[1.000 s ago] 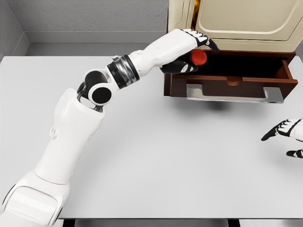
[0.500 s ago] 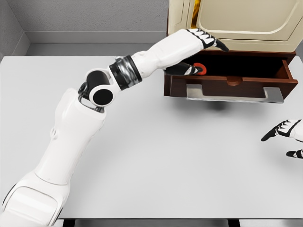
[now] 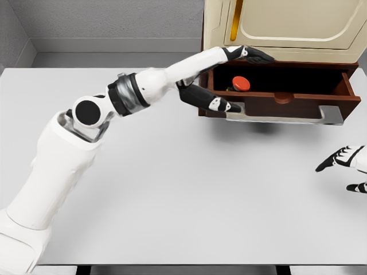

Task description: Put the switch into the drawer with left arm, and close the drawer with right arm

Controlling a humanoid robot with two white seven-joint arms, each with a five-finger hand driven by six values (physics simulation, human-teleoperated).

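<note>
Sitting loose in the open wooden drawer [image 3: 275, 97] now: red switch [image 3: 241, 83], just right of the left hand [image 3: 226, 80], fingers spread, empty. Right hand [image 3: 344, 163], relaxed open, well below the drawer front, nearer its handle [image 3: 284, 112].

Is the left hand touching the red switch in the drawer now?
Apart. The head view shows the left hand spread open, dark drawer interior visible between its fingers and the red switch.
</note>
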